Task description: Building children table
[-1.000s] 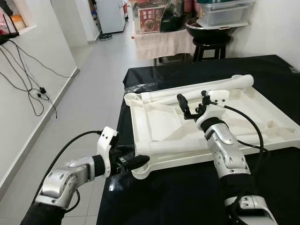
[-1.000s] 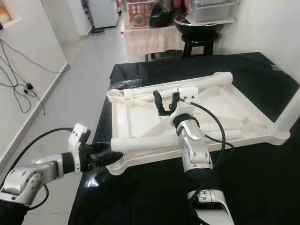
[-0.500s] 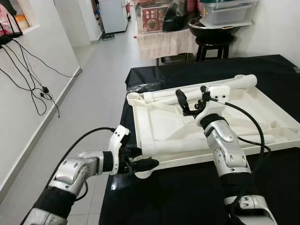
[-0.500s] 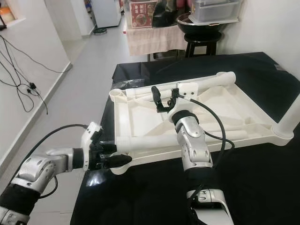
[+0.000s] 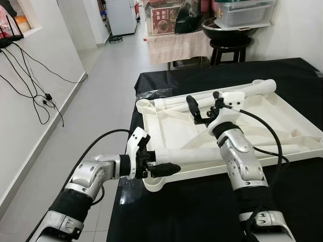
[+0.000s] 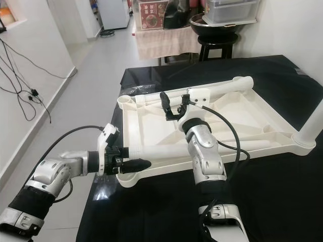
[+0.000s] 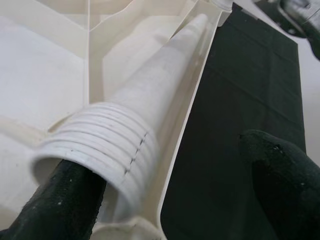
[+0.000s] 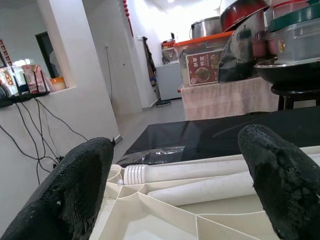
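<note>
Jaws apart on both: left gripper (image 5: 160,167) at loose leg's (image 5: 202,153) threaded end, right gripper (image 5: 204,110) idle; one leg fitted.

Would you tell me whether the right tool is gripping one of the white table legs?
No, the right tool hovers open above the upturned tabletop, its fingers closed on nothing.

We see a smooth, matt white plastic tabletop (image 5: 171,131), its ribbed-threaded leg (image 7: 150,115), glossy black sheeting (image 5: 202,201) beneath, brushed silver metal arms, and rough matt black fingers (image 8: 280,170).
</note>
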Controlling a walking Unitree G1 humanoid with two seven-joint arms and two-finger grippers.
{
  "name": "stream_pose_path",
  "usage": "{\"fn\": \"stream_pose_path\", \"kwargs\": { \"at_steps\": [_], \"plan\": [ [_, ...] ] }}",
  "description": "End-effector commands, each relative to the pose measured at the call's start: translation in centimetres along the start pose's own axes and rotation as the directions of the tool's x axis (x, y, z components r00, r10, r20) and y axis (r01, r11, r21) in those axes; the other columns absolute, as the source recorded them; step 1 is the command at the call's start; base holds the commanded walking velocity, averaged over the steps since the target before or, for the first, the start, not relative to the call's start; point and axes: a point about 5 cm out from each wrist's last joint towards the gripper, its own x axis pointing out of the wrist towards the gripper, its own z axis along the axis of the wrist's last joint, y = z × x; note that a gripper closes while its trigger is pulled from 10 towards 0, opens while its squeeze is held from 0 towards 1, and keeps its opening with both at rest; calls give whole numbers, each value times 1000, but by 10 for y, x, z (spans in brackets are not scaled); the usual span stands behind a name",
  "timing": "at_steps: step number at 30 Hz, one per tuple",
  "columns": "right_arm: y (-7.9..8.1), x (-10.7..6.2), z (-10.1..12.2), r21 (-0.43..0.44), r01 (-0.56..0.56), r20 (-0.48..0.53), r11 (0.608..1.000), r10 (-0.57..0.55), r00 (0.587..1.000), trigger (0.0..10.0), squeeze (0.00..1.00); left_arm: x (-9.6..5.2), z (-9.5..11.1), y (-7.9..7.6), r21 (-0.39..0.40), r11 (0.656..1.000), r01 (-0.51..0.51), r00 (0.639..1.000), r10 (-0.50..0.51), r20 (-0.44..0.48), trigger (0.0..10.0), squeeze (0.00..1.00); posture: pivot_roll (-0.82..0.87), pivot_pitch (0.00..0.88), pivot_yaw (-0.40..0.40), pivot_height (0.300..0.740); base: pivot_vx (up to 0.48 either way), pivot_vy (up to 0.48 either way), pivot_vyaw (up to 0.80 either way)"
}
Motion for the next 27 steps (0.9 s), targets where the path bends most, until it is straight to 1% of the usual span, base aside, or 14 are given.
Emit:
{"fn": "stream_pose_path", "kwargs": {
  "at_steps": [1, 6, 7, 8, 9, 11, 12, 13, 14, 22, 25, 27],
  "plan": [
    [5, -2, -4, 18, -15, -16, 1000, 15, 1000, 10000, 0, 1, 1, 1, 7, 1000, 6, 1000, -6, -3, 10000, 0, -157, 3, 104, 740, 0, 0, 0],
    [6, -2, -3, 19, -16, -16, 1000, 16, 1000, 10000, 0, 7, -1, 1, -10, 1000, 11, 1000, -11, 6, 10000, 0, -151, 8, 102, 740, 0, 0, 0],
    [7, -2, -3, 20, -17, -16, 1000, 17, 1000, 10000, 0, 11, -2, 1, -17, 1000, 11, 1000, -11, 12, 10000, 0, -149, 8, 100, 740, 0, 0, 0],
    [7, -2, -3, 20, -17, -16, 1000, 17, 1000, 10000, 0, 11, -2, 1, -17, 1000, 11, 1000, -11, 12, 10000, 0, -149, 8, 100, 740, 0, 0, 0],
    [7, -2, -3, 21, -19, -16, 1000, 19, 1000, 10000, 0, 16, -1, 2, -30, 1000, 9, 999, -8, 32, 10000, 0, -150, 8, 98, 740, 0, 0, 0],
    [7, -2, -3, 21, -19, -16, 1000, 19, 1000, 10000, 0, 16, -1, 2, -30, 1000, 9, 999, -8, 32, 10000, 0, -150, 8, 98, 740, 0, 0, 0],
    [8, -2, -3, 21, -21, -15, 1000, 21, 1000, 10000, 0, 22, -1, 3, -42, 999, 6, 999, -4, 54, 8431, 0, -155, 5, 98, 740, 0, 0, 0],
    [9, -1, -3, 21, -22, -13, 1000, 23, 1000, 10000, 0, 26, -2, 5, -48, 999, 4, 997, -1, 72, 941, 0, -157, 5, 99, 740, 0, 0, 0],
    [9, -1, -2, 22, -23, -12, 1000, 23, 1000, 10000, 0, 28, -3, 5, -56, 998, 6, 996, -1, 85, 0, 0, -158, 5, 99, 740, 0, 0, 0],
    [8, -2, -1, 22, -22, -8, 1000, 22, 1000, 10000, 0, 29, -11, 10, -60, 998, -12, 996, 18, 91, 0, 0, -159, 4, 100, 740, 0, 0, 0],
    [10, -2, -2, 23, -28, -10, 999, 28, 1000, 10000, 0, 24, -13, 15, -67, 996, -53, 992, 60, 113, 0, 0, -158, 2, 96, 740, 0, 0, 0],
    [10, -2, -2, 23, -29, -11, 999, 30, 1000, 10000, 0, 23, -12, 17, -69, 996, -63, 990, 71, 124, 0, 0, -158, 2, 96, 740, 0, 0, 0]
  ]
}}
